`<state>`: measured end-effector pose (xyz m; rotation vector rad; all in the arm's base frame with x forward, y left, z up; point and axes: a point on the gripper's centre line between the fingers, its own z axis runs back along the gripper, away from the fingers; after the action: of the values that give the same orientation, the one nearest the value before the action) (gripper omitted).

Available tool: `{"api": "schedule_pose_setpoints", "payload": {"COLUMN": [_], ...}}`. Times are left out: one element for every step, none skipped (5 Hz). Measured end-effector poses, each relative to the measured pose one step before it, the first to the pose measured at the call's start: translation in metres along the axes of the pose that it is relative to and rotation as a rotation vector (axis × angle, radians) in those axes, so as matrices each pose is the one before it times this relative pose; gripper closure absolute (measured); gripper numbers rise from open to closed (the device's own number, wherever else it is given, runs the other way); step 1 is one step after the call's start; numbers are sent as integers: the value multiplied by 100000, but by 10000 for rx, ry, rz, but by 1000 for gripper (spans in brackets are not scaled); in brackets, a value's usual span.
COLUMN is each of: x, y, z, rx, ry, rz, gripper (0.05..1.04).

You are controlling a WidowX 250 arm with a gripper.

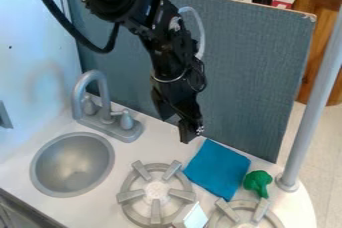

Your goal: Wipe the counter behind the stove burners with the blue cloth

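The black gripper (191, 133) is seen pointed down above the back of the counter, its hard, angular parts held in front of the grey-blue panel (247, 67); whether it is spread or pressed together cannot be told. Nearest to it, the blue cloth (217, 167) is laid flat on the smooth white counter (163, 144), its shape roughly rectangular and its surface soft and matte. Just beside the cloth's right edge, the green toy broccoli (258, 182) is placed, with a lumpy, rounded head and a short stem directed toward the front.

To the cloth's left, the left burner (131, 195) is formed as a grey ring crossed by blocky, radiating bars. In front of the cloth, part of the right burner (227, 210), shaped alike, is seen. Between the two, a pale, glossy, flat-faced block (194, 217) is set at an angle. Further left, the round, dull-metallic sink basin (72, 164) is sunk into the counter, and behind it the arched grey faucet (100, 97) is mounted on an oblong base. At the right, the smooth, round grey pole (310, 114) is stood in a disc-shaped foot.
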<state>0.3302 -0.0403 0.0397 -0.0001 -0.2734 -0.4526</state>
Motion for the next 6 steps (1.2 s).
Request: {"api": "schedule_pose_setpoints", "payload": {"x": [-586, -541, -165, 504, -238, 1152], "y": [-242, 699, 1232, 725, 1636, -760], "z": [-889, -727, -610, -1082, -1815, -2575], "rx": [-149, -684, -110, 329, 1089, 377], "ry": [303, 98, -165, -405, 218, 341], "rz": [-31, -144, 80, -3, 824, -129], "gripper": [79, 79, 79, 79, 79, 80]}}
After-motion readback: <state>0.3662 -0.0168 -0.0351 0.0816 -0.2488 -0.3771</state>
